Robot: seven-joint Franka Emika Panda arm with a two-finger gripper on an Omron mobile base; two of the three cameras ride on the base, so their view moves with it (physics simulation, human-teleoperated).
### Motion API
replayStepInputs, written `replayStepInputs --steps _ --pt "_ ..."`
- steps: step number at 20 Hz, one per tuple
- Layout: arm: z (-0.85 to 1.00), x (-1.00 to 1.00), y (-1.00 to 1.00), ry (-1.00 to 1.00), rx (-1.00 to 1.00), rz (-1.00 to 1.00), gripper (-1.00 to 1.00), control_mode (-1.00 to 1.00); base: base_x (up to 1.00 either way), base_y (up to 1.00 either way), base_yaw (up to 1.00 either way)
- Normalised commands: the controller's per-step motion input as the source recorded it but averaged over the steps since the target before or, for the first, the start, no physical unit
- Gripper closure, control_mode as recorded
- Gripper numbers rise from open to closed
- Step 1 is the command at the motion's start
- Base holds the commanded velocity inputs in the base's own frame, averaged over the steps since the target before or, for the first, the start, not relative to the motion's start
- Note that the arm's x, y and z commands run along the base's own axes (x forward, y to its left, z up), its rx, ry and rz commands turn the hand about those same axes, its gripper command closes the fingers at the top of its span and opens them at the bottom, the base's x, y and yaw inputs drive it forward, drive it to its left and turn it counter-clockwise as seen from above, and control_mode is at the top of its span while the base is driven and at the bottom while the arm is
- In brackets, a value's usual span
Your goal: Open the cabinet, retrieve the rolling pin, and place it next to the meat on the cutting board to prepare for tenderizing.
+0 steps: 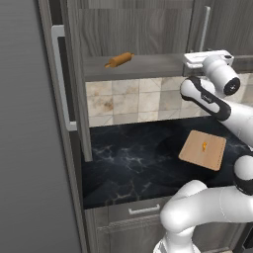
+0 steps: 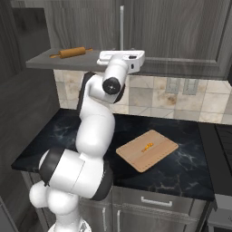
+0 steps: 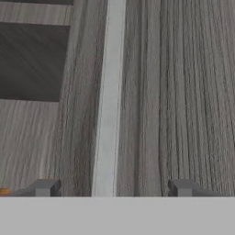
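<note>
One door of the cabinet (image 1: 74, 94) stands open; the pincer (image 3: 112, 188), released, straddles the other door's handle (image 3: 108, 114). Left of it on the shelf (image 2: 45, 61) lies the rolling pin (image 2: 72, 52): stiff, light, apt to roll; grip its thick middle.
</note>
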Motion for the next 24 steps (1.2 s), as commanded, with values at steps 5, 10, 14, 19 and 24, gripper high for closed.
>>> replayStepInputs --steps 5,10,14,19,24 --pt "-0.08 0.29 0.15 0.06 0.0 0.0 1.0 -1.0 0.0 0.0 0.0" --pt "-0.07 0.05 0.15 0.05 0.0 0.0 1.0 -1.0 0.0 0.0 0.0" --pt "-0.05 0.0 0.14 0.0 0.0 0.01 1.0 -1.0 0.0 0.0 0.0" --pt "-0.08 -0.01 0.25 0.0 -0.01 0.05 1.0 -1.0 0.0 0.0 0.0" --pt "-0.08 0.0 0.21 0.0 0.0 0.07 1.0 -1.0 0.0 0.0 0.0"
